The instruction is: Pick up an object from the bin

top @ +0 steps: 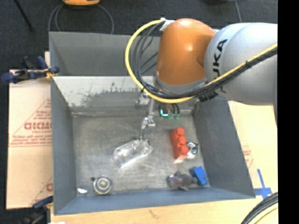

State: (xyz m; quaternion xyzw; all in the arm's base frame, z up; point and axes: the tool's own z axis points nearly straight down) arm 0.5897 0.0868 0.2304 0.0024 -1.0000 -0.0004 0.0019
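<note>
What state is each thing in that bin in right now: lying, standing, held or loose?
Gripper: low, over the clear piece, at its upper end; contact unclear.
Clear piece: lying slanted in the middle, not lifted.
Red block: lying loose, right of the gripper.
Blue block: lying loose, lower right.
Grey lump: lying beside the blue block.
Round cap: lying flat, lower left.

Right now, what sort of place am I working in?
Probably a robotics lab's bin-picking cell: a KUKA arm hangs over a grey metal bin holding small oddments, such as a red plastic toy and a clear plastic piece.
</note>
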